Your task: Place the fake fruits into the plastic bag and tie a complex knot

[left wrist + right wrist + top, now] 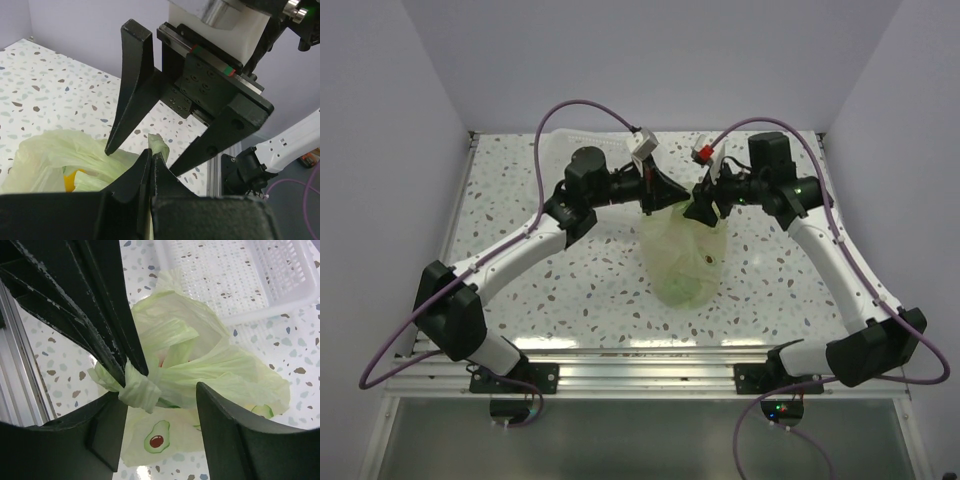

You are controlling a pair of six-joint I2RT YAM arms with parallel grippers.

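Left gripper (151, 154) pinches the knot (141, 390); right gripper (159, 392) gapes astride it.

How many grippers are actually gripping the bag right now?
1. The left gripper is shut on the plastic bag, pinching it just beside the knot. The right gripper sits open around the knot, not clamped on it.

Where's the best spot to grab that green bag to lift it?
Probably the knot at the gathered top of the plastic bag, coming from above. It is a tight, firm bunch, while the body below is thin, loose and would slip.
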